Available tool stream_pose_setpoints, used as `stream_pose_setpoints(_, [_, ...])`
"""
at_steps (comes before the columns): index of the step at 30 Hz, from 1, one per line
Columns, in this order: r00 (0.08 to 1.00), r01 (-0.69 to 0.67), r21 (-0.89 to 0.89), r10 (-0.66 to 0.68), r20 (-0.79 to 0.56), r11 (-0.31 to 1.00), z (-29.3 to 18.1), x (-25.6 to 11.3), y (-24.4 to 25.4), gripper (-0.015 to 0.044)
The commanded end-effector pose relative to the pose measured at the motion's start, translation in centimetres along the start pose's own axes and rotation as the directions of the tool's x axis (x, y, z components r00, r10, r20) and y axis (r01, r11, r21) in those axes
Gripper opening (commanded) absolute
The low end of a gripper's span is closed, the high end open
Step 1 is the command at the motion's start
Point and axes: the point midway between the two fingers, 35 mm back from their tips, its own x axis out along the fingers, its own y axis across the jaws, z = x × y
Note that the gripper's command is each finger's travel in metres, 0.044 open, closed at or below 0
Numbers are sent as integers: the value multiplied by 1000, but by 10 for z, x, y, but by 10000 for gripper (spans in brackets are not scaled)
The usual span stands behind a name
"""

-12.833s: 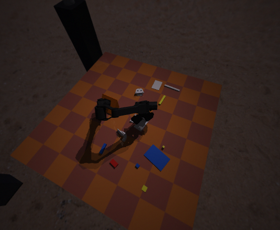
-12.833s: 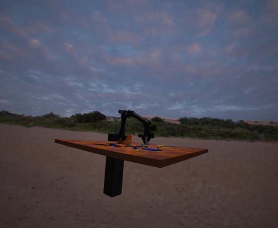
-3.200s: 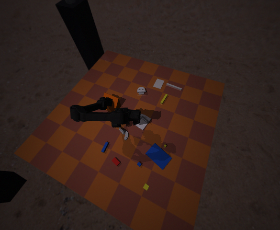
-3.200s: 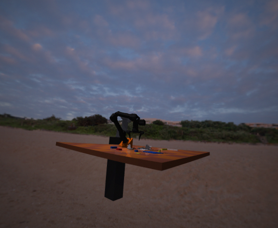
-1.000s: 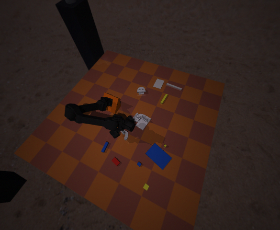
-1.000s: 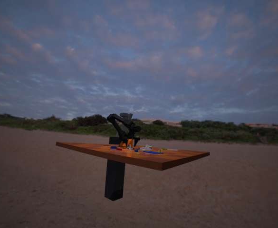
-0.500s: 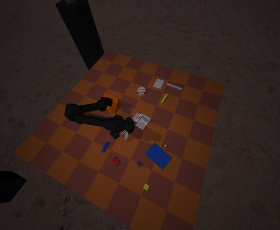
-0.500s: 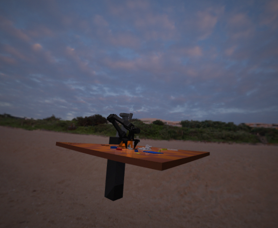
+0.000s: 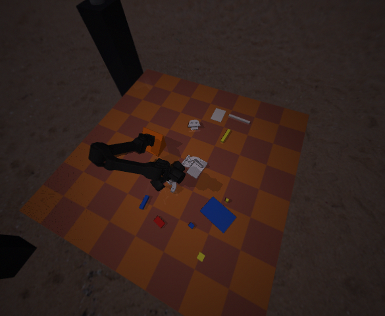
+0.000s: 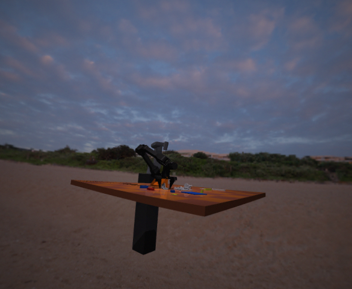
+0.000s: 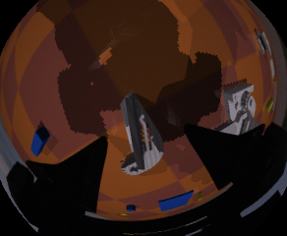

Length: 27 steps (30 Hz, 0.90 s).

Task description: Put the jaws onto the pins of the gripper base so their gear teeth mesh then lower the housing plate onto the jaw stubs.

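My gripper [image 10: 165, 187] [image 11: 145, 134] is open and empty, low over the table. Its fingertips stand on either side of a loose white jaw [image 9: 173, 187] [image 11: 154, 143], which rests on the table with its toothed part hard to make out. The white gripper base [image 9: 196, 170] [image 10: 184, 187] [image 11: 232, 100] is just beyond my right finger in the wrist view. A second white jaw seems to lie on the base, but whether it sits on a pin I cannot tell. The white housing plate [image 9: 194, 123], with two holes, lies apart toward the back of the table.
An orange block [image 9: 156, 144] stands beside the arm. A blue bar [image 9: 144, 201] [image 11: 39, 143], red block [image 9: 158, 221], small blue block [image 9: 191, 225] and blue plate [image 9: 218, 214] [image 11: 176, 201] lie around. A yellow bar [image 9: 226, 135], white tile [image 9: 218, 114] and white bar [image 9: 239, 118] lie at the back.
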Motion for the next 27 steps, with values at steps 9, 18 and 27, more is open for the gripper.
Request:
stream_pose_setpoints(9, [1000, 0, 0, 0, 0, 1000, 0, 0, 0, 387])
stream_pose_setpoints(18, [1000, 0, 0, 0, 0, 1000, 0, 0, 0, 151])
stream_pose_setpoints(27, [1000, 0, 0, 0, 0, 1000, 0, 0, 0, 134])
